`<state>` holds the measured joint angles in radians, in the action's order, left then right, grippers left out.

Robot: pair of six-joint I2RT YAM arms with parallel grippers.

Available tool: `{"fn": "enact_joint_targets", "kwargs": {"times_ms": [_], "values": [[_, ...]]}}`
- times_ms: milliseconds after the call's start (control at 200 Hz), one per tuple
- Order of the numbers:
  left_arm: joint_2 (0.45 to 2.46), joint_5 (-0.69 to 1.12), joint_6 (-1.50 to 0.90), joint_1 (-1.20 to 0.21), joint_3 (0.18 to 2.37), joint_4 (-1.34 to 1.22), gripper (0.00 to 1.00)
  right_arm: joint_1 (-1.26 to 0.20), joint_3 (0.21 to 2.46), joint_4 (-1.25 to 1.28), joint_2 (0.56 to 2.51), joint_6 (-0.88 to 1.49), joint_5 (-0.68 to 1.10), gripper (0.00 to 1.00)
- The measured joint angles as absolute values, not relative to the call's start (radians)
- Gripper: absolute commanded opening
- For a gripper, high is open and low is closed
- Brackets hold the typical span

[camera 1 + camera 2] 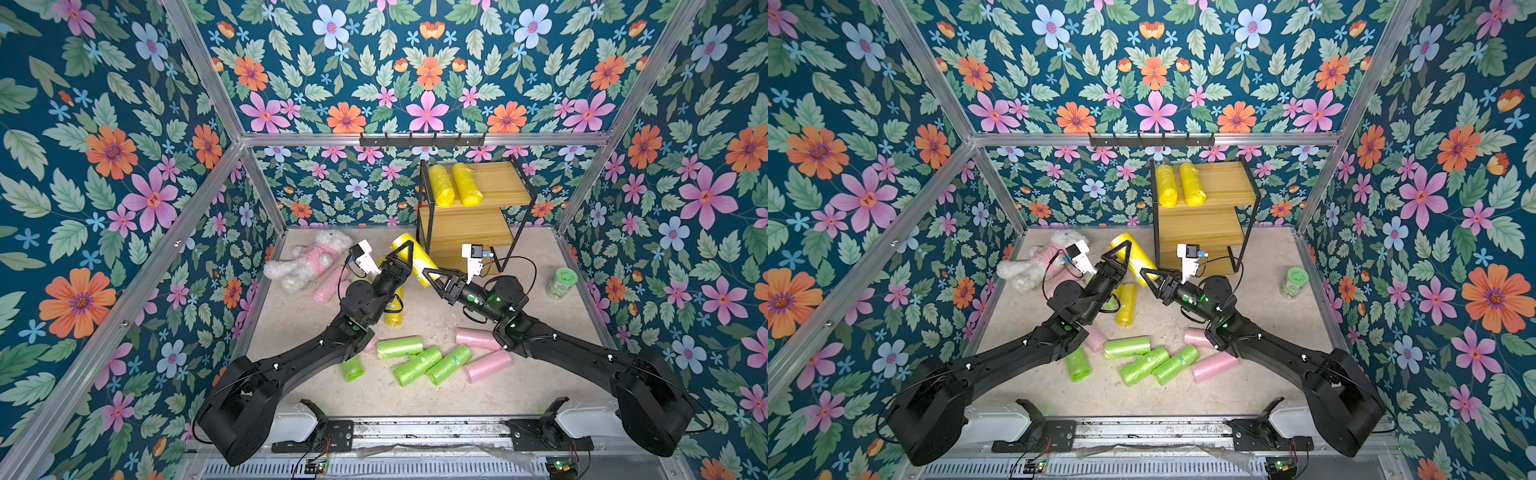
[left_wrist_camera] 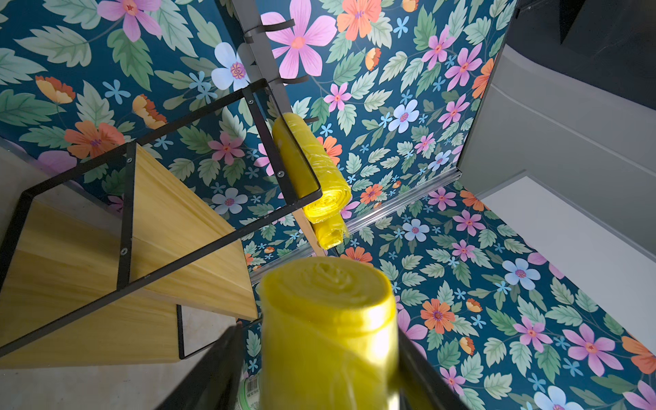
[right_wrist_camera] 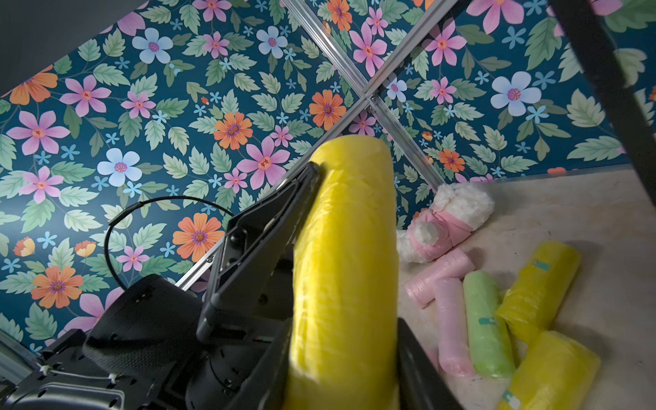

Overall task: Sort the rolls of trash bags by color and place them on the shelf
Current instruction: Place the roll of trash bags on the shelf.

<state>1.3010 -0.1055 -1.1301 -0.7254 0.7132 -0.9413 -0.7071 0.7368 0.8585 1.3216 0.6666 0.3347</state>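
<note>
Yellow roll [image 2: 326, 294], left end effector [image 2: 317, 337] seemingly slack, wrist view

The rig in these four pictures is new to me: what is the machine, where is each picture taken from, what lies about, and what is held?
It is two black robot arms at one table, each ending in a two-fingered gripper. Two pictures look down on the whole scene from above, side by side. The other two come from a camera on each arm's wrist.

On the table lie green rolls, pink rolls and yellow rolls of trash bags, plus a plush toy and a jar. At the back stands a shelf with two stored rolls, also yellow, on its top board.

Both grippers meet at one raised roll, yellow too. The right gripper is closed on one end. The left gripper has a finger on either side; whether it grips, I cannot tell.
</note>
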Motion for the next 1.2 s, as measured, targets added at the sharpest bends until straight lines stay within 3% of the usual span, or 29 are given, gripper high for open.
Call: {"fn": "enact_joint_targets", "kwargs": {"times_ms": [280,555,865,1200], "values": [[1.227,-0.110,-1.016,-0.721,0.717,-0.844,0.83,-0.614,0.809,0.657,1.193,0.582,0.317,0.36],[1.166,-0.109,-0.768,-0.718,0.808,-0.614,0.83,-0.435,1.061,0.364,1.161,0.480,0.293,0.36],[1.173,-0.103,-0.595,-0.713,0.837,-0.453,0.82,-0.241,1.388,0.098,1.360,0.424,0.230,0.36],[1.187,-0.099,-0.541,-0.712,0.841,-0.423,0.83,-0.218,1.732,-0.141,1.631,0.361,0.126,0.38]]}}
